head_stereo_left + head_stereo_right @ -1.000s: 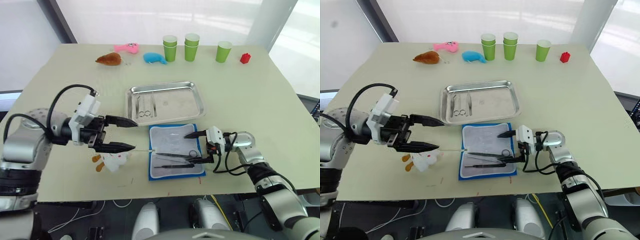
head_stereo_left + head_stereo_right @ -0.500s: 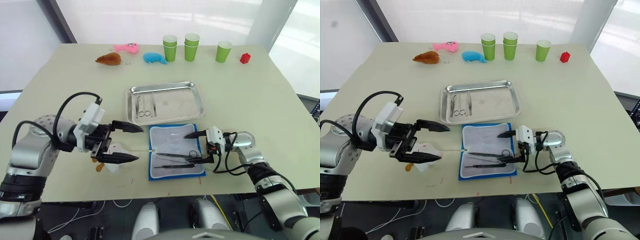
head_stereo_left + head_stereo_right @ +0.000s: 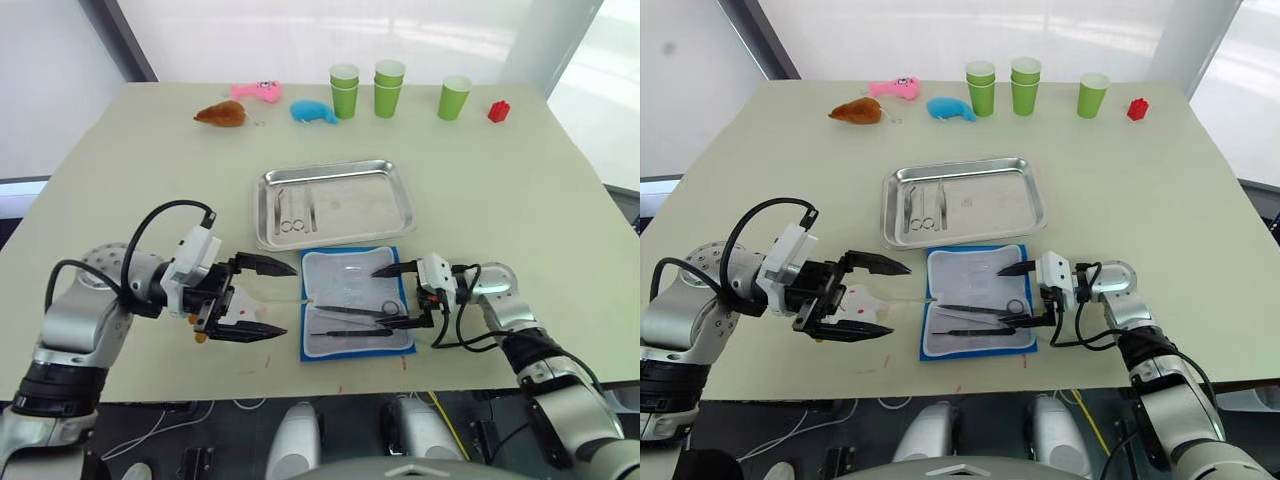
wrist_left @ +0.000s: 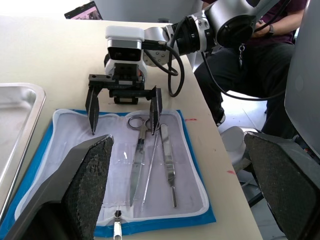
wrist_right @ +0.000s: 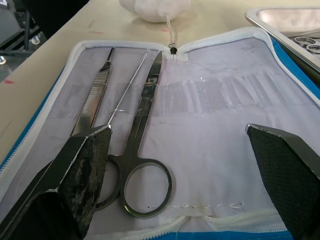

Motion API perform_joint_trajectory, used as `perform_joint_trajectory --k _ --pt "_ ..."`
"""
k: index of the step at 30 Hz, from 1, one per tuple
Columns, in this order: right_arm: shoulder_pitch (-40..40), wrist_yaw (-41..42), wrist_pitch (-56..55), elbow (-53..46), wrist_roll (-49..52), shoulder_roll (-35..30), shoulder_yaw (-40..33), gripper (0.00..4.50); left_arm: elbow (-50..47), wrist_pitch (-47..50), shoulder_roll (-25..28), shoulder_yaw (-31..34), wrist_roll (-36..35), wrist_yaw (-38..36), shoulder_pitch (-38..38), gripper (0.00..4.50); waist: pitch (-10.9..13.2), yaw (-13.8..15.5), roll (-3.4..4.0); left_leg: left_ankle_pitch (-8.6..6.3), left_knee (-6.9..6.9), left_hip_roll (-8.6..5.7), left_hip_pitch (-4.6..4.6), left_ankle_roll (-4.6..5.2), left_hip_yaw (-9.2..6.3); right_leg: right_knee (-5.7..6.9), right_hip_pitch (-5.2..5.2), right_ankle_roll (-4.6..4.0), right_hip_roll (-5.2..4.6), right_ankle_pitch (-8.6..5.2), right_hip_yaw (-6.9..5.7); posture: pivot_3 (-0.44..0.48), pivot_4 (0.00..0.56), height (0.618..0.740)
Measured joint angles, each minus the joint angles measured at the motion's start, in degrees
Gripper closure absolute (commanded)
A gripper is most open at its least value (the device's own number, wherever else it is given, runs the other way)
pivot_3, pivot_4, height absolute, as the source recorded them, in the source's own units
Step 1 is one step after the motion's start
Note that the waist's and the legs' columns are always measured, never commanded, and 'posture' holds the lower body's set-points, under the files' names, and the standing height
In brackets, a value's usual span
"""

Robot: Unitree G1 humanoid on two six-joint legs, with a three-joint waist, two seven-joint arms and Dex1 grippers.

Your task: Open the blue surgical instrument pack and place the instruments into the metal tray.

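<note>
The blue surgical instrument pack is lying open and flat on the worktop, right in front of the metal tray. So the opening part is looking done. Some of the instruments are already lying in the tray: I am counting about three thin silver tools at its left end, but they are small, so I am not sure. Three more are waiting in the pack's white lining: one pair of ring-handled scissors, one flat handled tool and one thin wire-like probe. Those three are what is left to move, so I am guessing the job is about half done. The right claw is sitting over the right edge of the pack with its two fingers spread wide, one on each side of the scissor rings, and it is holding nothing. The left claw is hanging just left of the pack, wide apart and empty too, above a small white toy. At the far edge, five green cups are standing in three spots, because two spots are a stack of two. There are also three small plush toys, brown, pink and blue, and one red block.
</note>
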Motion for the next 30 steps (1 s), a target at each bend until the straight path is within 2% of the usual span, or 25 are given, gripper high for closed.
perform_joint_trajectory --k 5,7,20,25,30 --pt "1.22 0.04 3.46 -4.32 1.22 -1.34 0.0 0.0 0.35 -0.76 -0.84 -0.09 0.65 -0.04 -0.07 0.09 0.27 0.12 0.21 -0.03 0.04 -0.05 -0.52 0.06 0.02 0.0 -0.47 0.01 -0.04 0.01 -0.13 0.0 0.15 0.74" --pt "1.89 0.09 5.61 -6.87 2.12 -1.98 0.01 0.0 0.62 -0.96 -1.3 -0.15 0.67 -0.11 -0.19 0.09 0.34 0.13 0.24 -0.03 0.21 -0.05 -1.06 0.06 -0.01 0.19 -1.01 0.01 -0.04 0.03 -0.16 0.0 0.15 0.74" --pt "4.12 -1.24 11.52 -16.38 6.66 -5.56 -2.12 0.0 1.09 -4.28 -3.38 -0.7 0.7 -0.31 0.74 0.09 0.97 0.1 0.33 -0.03 0.33 -0.07 -1.1 0.06 -0.01 0.35 -1.06 0.02 -0.05 0.03 -0.2 0.0 0.15 0.74" --pt "5.9 -1.22 14.33 -20.96 9.68 -8.93 -4.31 0.0 -1.77 -4.67 -5.93 -2.15 0.97 1.38 3.27 0.09 0.98 0.2 0.34 -0.03 0.36 -0.08 -1.12 0.06 -0.03 0.36 -1.07 0.02 -0.05 0.03 -0.21 0.0 0.15 0.74" --pt "11.46 -0.38 18.95 -29.02 15.37 -15.23 -8.97 0.0 -4.29 -8.01 -10.35 -2.93 4.44 5.91 8.48 0.09 1.0 0.35 0.37 -0.03 0.42 -0.09 -1.11 0.06 -0.02 0.39 -1.06 0.03 -0.07 0.04 -0.18 0.0 0.15 0.74"
